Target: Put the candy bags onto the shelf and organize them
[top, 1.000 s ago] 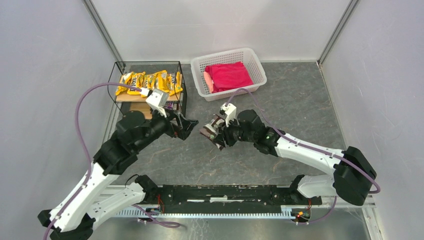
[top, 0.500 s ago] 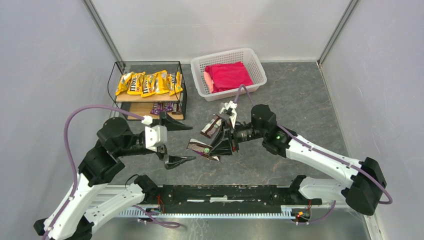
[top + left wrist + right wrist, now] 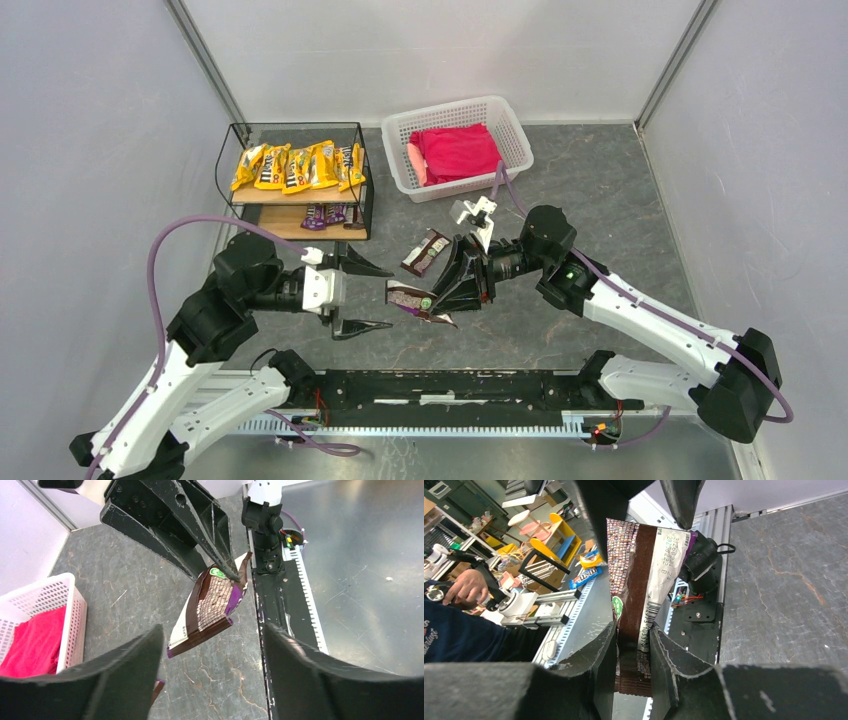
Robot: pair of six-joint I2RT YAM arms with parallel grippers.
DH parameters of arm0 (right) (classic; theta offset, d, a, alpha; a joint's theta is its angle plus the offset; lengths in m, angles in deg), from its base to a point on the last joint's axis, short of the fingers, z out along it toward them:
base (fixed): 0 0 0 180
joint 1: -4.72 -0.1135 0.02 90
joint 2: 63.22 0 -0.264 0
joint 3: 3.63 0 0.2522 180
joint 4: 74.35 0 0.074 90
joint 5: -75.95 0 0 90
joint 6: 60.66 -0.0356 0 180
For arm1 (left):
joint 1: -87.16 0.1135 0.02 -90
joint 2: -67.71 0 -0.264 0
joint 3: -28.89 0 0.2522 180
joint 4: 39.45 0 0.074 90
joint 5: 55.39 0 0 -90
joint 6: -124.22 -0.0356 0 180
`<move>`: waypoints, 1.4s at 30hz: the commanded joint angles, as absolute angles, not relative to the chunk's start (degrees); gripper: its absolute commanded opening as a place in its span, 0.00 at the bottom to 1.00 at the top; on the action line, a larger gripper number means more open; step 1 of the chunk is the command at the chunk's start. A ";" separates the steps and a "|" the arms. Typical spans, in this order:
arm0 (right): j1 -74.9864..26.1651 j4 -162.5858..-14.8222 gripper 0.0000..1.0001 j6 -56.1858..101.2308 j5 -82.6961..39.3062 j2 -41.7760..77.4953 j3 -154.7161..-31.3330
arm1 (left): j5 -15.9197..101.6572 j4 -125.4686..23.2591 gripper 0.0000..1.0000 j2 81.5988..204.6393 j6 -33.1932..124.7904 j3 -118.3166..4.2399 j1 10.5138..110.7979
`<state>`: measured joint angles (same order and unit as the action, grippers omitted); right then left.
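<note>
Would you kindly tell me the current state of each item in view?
Left gripper: open, empty.
Right gripper: shut on brown candy bag, held off the table.
Second brown bag: lying flat on the table.
Yellow bags: lined up on top board of the shelf.
Dark bags: on its lower board.
Basket: holds red cloth.

light: bright, even, overhead-ish | shadows: faint, soft on the bench (image 3: pixel 620 200) | glare: hazy sheen off the metal strip (image 3: pixel 360 580) | focus: candy bag (image 3: pixel 644 580) sharp, fingers (image 3: pixel 574 680) up close kinda mushy | edges: wide-angle bend in wrist views
</note>
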<state>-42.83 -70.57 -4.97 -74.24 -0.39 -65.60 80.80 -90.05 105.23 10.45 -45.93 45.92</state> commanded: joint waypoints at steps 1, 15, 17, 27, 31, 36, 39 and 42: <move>-42.73 -65.43 0.33 -7.29 -76.70 -1.43 -67.25 | 80.27 -86.17 0.72 105.04 7.32 -44.28 45.85; -42.74 -63.87 0.33 -8.44 -77.29 -0.72 -66.10 | 83.34 -79.06 0.69 104.67 11.17 -42.08 45.85; -42.79 -63.71 0.33 -8.60 -77.41 -0.69 -66.08 | 83.67 -79.06 0.63 104.70 11.11 -42.13 45.85; -42.61 -65.01 0.33 -7.96 -75.87 -0.52 -65.97 | 83.60 -78.51 0.28 103.35 12.00 -41.13 45.85; -42.33 -68.13 0.41 -4.42 -74.07 -1.75 -65.30 | 81.90 -79.88 0.20 103.25 12.59 -40.04 45.85; -38.79 -75.96 0.48 0.27 -73.12 -2.70 -65.39 | 81.98 -79.81 0.13 103.36 13.73 -38.92 45.85; -33.60 -84.52 0.80 5.56 -69.45 -4.42 -65.96 | 81.50 -77.15 0.08 102.78 16.35 -37.07 45.85; -29.21 -103.09 0.98 17.98 -55.65 -5.20 -70.36 | 80.73 -74.80 0.03 103.05 19.61 -34.89 45.85</move>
<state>-33.92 -81.82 2.62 -71.26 -3.13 -65.53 81.28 -79.78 103.15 13.47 -37.05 45.92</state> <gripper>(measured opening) 0.927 0.080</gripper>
